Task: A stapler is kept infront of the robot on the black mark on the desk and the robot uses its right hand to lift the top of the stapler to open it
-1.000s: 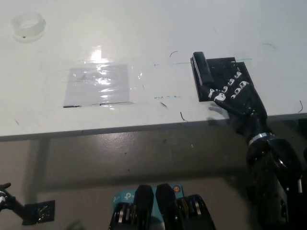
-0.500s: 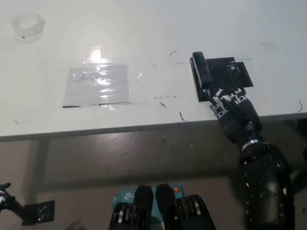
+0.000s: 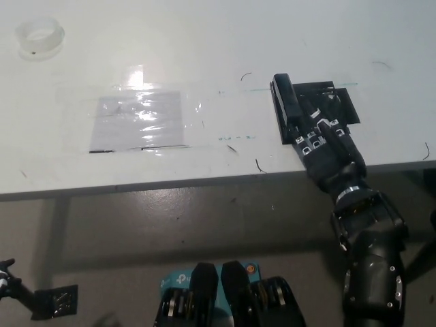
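A black stapler (image 3: 285,100) lies on the white desk (image 3: 204,54), lengthwise away from me, along the left side of a black rectangular mark (image 3: 334,102). My black right hand (image 3: 323,141) reaches over the desk's front edge from the lower right. It covers the near part of the mark and meets the stapler's near end. The stapler's top lies flat and closed. Black on black hides how the hand sits on the stapler. My left hand is partly in view at the picture's lower left edge, over the floor.
A clear tape roll (image 3: 39,35) sits at the desk's far left corner. A shiny taped plastic sheet (image 3: 139,121) lies left of centre. The desk's front edge (image 3: 170,182) runs across the middle, with grey floor below it.
The right hand lay flat over the mark, drew back toward the desk edge, then slid forward and left onto the stapler's near end. The stapler has not moved.
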Controlling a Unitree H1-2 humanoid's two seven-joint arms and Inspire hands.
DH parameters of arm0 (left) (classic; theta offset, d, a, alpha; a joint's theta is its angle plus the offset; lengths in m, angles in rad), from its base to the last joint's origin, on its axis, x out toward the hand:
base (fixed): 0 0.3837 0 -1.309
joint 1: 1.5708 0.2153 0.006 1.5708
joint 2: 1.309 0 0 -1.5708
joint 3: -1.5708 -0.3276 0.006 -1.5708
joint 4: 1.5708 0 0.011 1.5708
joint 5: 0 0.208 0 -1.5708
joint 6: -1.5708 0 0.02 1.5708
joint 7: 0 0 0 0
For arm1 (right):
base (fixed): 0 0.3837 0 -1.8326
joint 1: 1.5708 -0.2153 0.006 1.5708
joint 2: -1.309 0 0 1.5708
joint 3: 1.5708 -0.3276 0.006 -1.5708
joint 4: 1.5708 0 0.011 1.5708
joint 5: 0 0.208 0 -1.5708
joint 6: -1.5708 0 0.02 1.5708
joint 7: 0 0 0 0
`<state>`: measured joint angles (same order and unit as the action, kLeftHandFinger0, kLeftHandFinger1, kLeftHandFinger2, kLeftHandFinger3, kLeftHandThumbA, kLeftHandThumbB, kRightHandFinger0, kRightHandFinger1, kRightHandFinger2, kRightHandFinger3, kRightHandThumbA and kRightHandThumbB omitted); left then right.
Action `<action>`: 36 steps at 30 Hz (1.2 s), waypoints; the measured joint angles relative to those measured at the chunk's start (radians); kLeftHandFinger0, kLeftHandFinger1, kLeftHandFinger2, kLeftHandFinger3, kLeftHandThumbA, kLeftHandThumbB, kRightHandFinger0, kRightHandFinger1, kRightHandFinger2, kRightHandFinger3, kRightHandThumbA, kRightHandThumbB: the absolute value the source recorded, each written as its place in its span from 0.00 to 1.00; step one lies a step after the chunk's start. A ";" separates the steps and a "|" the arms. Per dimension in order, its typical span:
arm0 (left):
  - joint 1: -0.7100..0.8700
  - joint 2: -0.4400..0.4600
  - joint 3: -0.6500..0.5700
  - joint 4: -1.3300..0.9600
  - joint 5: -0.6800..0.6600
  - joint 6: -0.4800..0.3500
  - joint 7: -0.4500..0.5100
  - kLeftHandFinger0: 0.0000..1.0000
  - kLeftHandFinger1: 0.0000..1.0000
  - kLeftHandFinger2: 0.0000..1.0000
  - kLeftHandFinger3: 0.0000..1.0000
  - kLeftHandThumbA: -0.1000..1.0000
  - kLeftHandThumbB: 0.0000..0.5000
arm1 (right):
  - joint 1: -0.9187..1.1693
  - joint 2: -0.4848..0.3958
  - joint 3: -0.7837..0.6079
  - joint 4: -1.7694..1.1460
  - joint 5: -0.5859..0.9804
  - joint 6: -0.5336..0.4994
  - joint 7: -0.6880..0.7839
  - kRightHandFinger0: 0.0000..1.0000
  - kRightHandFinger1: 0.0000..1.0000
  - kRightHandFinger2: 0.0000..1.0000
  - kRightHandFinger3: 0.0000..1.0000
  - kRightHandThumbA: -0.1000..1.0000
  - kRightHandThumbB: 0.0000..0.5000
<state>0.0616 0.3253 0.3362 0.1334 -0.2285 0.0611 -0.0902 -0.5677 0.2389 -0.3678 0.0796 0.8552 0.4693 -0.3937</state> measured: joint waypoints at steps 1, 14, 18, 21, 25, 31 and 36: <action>0.000 0.000 0.000 0.000 0.000 -0.001 0.000 0.43 0.51 0.70 0.89 0.62 0.04 | -0.006 0.000 -0.006 0.003 0.001 0.000 -0.005 0.94 1.00 1.00 1.00 1.00 0.20; 0.001 -0.004 0.002 0.001 -0.001 -0.008 0.000 0.43 0.51 0.69 0.88 0.68 0.02 | -0.040 0.004 -0.071 0.060 0.024 -0.001 -0.040 0.95 1.00 1.00 1.00 1.00 0.17; 0.001 -0.013 0.004 0.000 -0.003 -0.009 0.000 0.41 0.51 0.68 0.86 0.66 0.05 | -0.041 0.004 -0.077 0.087 0.023 -0.004 -0.042 0.94 1.00 1.00 1.00 1.00 0.18; 0.001 -0.016 0.005 -0.001 -0.004 -0.009 0.001 0.42 0.51 0.69 0.87 0.67 0.06 | -0.042 0.003 -0.083 0.098 0.023 -0.008 -0.044 0.93 1.00 1.00 1.00 1.00 0.17; 0.001 -0.016 0.009 0.000 -0.006 -0.009 0.001 0.41 0.50 0.68 0.88 0.68 0.04 | -0.052 0.003 -0.083 0.130 0.021 -0.014 -0.044 0.95 1.00 1.00 1.00 1.00 0.17; 0.004 -0.016 0.009 0.000 -0.012 -0.011 0.001 0.41 0.49 0.69 0.88 0.68 0.03 | -0.062 0.001 -0.085 0.162 0.020 -0.023 -0.043 0.95 1.00 1.00 1.00 1.00 0.17; 0.012 -0.017 0.009 0.000 -0.018 -0.014 0.001 0.42 0.50 0.70 0.89 0.70 0.06 | -0.071 -0.002 -0.088 0.181 0.019 -0.030 -0.043 0.94 1.00 1.00 1.00 1.00 0.19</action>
<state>0.0738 0.3082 0.3452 0.1336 -0.2464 0.0475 -0.0894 -0.6391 0.2364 -0.4562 0.2611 0.8741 0.4388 -0.4368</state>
